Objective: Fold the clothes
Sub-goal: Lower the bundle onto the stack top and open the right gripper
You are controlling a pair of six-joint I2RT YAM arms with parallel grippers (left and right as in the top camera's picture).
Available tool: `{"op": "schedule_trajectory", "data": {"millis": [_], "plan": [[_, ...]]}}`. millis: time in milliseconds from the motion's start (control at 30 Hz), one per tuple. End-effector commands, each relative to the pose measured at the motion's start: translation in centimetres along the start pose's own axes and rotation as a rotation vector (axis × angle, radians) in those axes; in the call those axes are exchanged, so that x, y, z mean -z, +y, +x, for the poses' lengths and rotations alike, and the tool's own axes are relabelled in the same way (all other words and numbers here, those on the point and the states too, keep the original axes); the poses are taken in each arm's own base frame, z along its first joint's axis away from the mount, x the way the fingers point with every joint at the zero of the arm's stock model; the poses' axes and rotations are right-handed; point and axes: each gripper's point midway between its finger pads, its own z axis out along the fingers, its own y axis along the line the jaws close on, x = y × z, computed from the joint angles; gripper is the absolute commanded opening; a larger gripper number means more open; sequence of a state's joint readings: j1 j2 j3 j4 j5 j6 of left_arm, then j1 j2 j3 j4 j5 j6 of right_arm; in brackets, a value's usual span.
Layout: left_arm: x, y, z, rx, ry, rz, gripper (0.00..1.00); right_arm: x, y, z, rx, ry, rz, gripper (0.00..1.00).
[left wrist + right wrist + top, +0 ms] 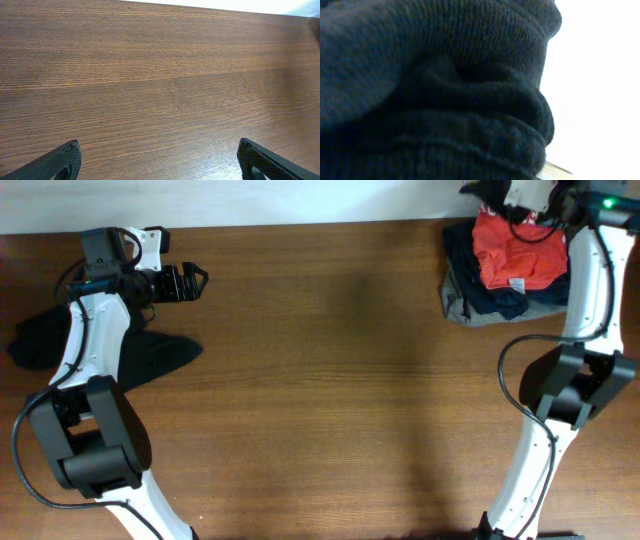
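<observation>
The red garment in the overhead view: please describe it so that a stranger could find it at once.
Look at the far right corner of the wooden table, where a pile of clothes lies. The red garment lies on top; everything under it is dark blue or grey.

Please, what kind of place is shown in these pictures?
Probably a robot test bench rather than a home: a plain wooden table, a white left arm and right arm working at it, and a heap of clothes at one far corner.
</observation>
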State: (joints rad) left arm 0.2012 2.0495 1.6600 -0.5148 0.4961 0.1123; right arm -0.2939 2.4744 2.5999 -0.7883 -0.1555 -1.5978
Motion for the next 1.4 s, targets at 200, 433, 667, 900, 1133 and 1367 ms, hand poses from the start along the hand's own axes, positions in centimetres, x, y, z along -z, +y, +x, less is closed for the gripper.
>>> {"op": "schedule_trajectory", "data": {"millis": [200,433,667,900,1133,1367], "plan": [[0.8,-0.3,-1.4,-0.039,-0.037,-0.010,0.99,-0.5,3.5,3.0,-0.046,0.076,-0.120,0.04],[0.8,-0.5,-1.6,-0.008,-0.045,-0.006,0.99,0.6,8.1,3.3,-0.077,0.084,-0.312,0.99],[0.8,-0.5,-1.6,-0.007,-0.045,-0.005,0.99,3.3,7.2,2.3,-0.074,0.077,-0.322,0.99],[0.6,-0.8,-1.6,-0.011,-0.044,-0.001,0.99,10.6,1.6,-0.4,-0.143,0.068,-0.183,0.99],[0.6,-0.8,-1.6,-0.012,-0.044,-0.002,0.99,16.8,-0.8,-9.1,-0.314,-0.239,-0.162,0.99],[0.6,-0.7,-1.5,-0.010,-0.040,-0.005,0.99,22.3,0.5,-22.4,-0.345,-0.758,-0.341,0.99]]}}
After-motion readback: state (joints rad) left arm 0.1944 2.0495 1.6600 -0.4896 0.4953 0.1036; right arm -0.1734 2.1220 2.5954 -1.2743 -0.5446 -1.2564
